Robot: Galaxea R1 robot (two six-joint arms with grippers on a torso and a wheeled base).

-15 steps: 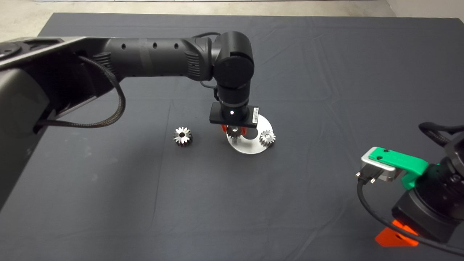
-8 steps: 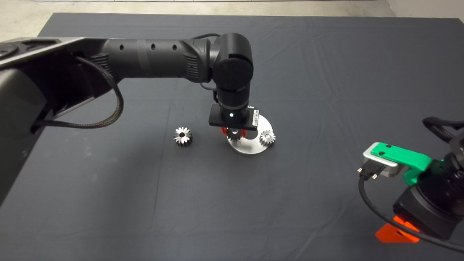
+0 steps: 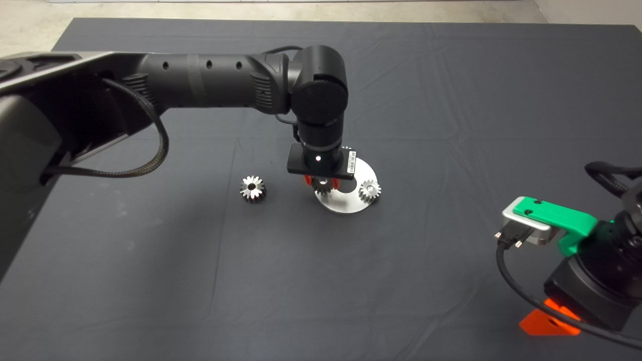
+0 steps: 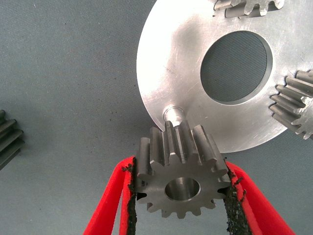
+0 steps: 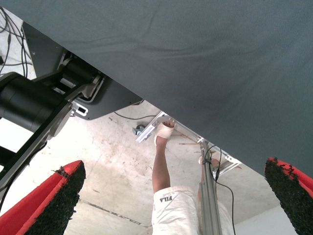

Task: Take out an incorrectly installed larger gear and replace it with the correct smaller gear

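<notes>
Above disc (image 3: 346,203), left tool (image 3: 321,183) lifted gripped gear (image 4: 182,177) slightly leftward.

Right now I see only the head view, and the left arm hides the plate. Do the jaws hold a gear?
Observer: Yes. The left wrist view shows the left gripper shut on the smaller gear, one pad on each side.
Operator: Is its peg free?
Observer: Yes. The bare peg stands on the plate, just beyond the gear's teeth. The gear is not seated yet.
Operator: And the other arm?
Observer: The right gripper is parked at the lower right, jaws wide open.
</notes>
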